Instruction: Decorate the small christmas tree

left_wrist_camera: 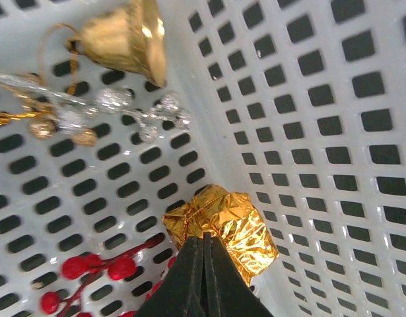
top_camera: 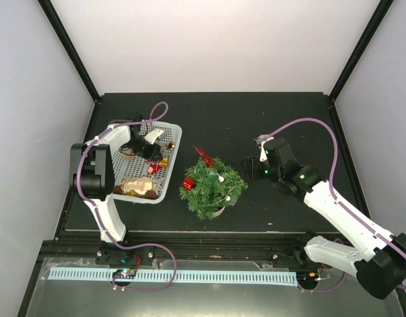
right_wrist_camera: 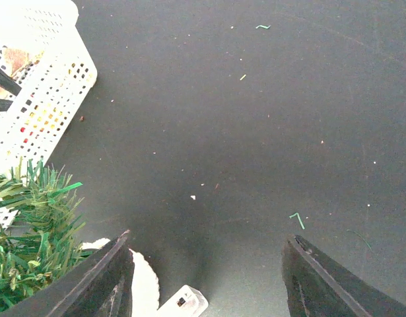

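Item, small christmas tree (top_camera: 212, 187): standing on the worktop (top_camera: 288, 119) in its cream pot (top_camera: 218, 210), just beside the white basket (top_camera: 175, 135); looking light, tippy, springy-needled (steadying it by the pot is seeming wisest). Item, left end effector (left_wrist_camera: 204, 239): pressing fully closed at the cord of the gold foil parcel (left_wrist_camera: 232, 224), basket wall crowding close; hold unconfirmed. Item, right end effector (right_wrist_camera: 208, 241): hanging wide apart, carrying nothing, bare worktop lying roomy beneath.

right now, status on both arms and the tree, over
Left jaws shut against gold foil gift in white basket, hold unconfirmed. Right jaws open, empty, beside small christmas tree. Tree upright, red ornaments on. Nothing between basket and tree.
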Available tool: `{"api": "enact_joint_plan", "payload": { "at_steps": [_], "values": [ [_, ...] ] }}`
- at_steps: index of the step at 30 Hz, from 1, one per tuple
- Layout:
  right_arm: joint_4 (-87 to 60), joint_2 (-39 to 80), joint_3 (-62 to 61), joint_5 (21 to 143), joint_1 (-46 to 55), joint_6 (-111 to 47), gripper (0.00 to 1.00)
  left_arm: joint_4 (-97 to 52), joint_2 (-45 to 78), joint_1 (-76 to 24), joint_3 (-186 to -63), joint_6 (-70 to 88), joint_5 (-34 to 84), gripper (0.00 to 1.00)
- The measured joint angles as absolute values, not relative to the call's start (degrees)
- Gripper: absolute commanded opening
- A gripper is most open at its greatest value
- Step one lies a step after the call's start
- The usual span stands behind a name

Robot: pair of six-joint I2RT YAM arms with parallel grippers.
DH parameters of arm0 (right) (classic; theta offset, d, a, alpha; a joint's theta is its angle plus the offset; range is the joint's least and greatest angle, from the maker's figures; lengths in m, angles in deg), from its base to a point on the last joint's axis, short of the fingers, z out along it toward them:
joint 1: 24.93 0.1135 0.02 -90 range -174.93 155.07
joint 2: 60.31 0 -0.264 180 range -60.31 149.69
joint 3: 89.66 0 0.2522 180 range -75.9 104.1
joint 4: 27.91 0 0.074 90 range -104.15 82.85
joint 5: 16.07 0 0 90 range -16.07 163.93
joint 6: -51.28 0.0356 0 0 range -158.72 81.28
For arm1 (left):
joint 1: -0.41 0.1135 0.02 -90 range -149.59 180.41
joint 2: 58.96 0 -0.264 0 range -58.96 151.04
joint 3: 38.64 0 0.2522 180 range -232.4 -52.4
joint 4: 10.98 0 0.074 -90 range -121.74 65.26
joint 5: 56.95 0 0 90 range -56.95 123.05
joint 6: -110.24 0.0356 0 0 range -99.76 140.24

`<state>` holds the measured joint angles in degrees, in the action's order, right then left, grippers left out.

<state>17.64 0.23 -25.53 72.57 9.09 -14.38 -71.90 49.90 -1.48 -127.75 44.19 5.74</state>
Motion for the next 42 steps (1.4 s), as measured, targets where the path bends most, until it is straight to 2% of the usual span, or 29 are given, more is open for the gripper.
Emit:
{"api": "enact_joint_plan", "payload": {
  "at_steps": [6,14,22,26,32,42],
  "values": [
    [17.93,-1.11,-25.53,72.11,9.09,-14.40,0.63,-73.69,46.93,1.49,-130.57,44.14,4.58,0.01],
    [21.27,-4.95,-23.15,70.12,9.09,-15.43,0.63,-77.91,34.71,5.12,-132.96,44.30,1.41,0.01],
    [24.20,-17.96,-15.41,72.81,9.09,-18.16,0.62,-86.17,17.09,7.55,-132.85,46.11,-3.55,0.02],
    [24.59,-24.34,-13.16,79.25,9.09,-19.61,0.58,-90.33,5.77,7.53,-132.85,46.79,-6.70,0.02],
    [26.06,-25.06,-10.38,95.04,9.11,-20.61,0.56,-95.83,-7.28,7.53,-132.85,47.75,-12.14,0.02],
    [24.07,-24.39,-3.91,113.50,9.79,-17.49,0.57,-101.74,-14.32,7.50,-132.50,48.06,-20.25,0.02]
  ]
}}
